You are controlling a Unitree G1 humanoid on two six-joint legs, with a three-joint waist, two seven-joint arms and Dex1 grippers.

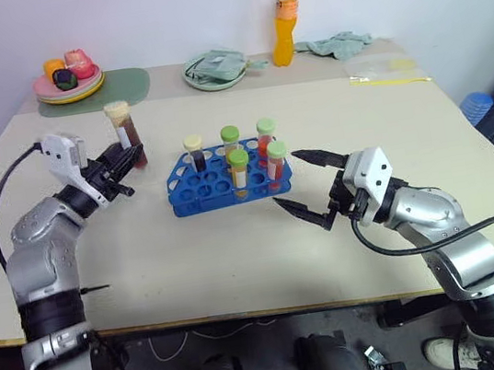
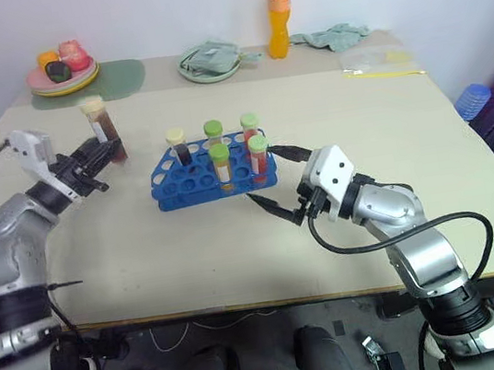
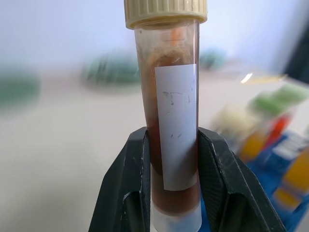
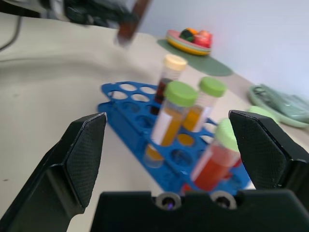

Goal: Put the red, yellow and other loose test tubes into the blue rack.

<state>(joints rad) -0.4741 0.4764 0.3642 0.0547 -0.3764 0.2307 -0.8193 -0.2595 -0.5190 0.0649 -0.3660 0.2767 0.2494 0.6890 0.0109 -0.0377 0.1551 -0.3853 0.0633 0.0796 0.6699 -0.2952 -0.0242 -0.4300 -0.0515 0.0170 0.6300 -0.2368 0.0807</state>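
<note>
The left gripper (image 1: 129,160) is clamped on the dark-liquid test tube (image 1: 126,130), held upright above the worktop (image 1: 238,251) at about 9 o'clock from the blue rack (image 1: 228,184). In the left wrist view both fingers (image 3: 130,183) press the lower third of the barrel, one on each side, with the white label (image 3: 176,125) facing the camera and the cream cap (image 3: 165,12) clear above them.

Handling, as a judgement: the tube is a light, rigid, smooth plastic cylinder. It can slip or pivot under a loose pinch, and the paper label offers slightly more friction than bare plastic. A low grip leaves little barrel below the fingers, so insertion calls for a release once the tip is in a hole. The liquid is capped; spillage risk appears low.

The blue rack stands at the centre of the worktop and holds five upright tubes: one cream-capped (image 1: 195,151) at its 10 o'clock corner and four green-capped tubes (image 1: 239,169) toward 3 o'clock. Holes at the 8 o'clock side are free.

The right gripper (image 1: 305,181) sits at the rack's 4 o'clock, fingers spread wide, holding nothing.
</note>
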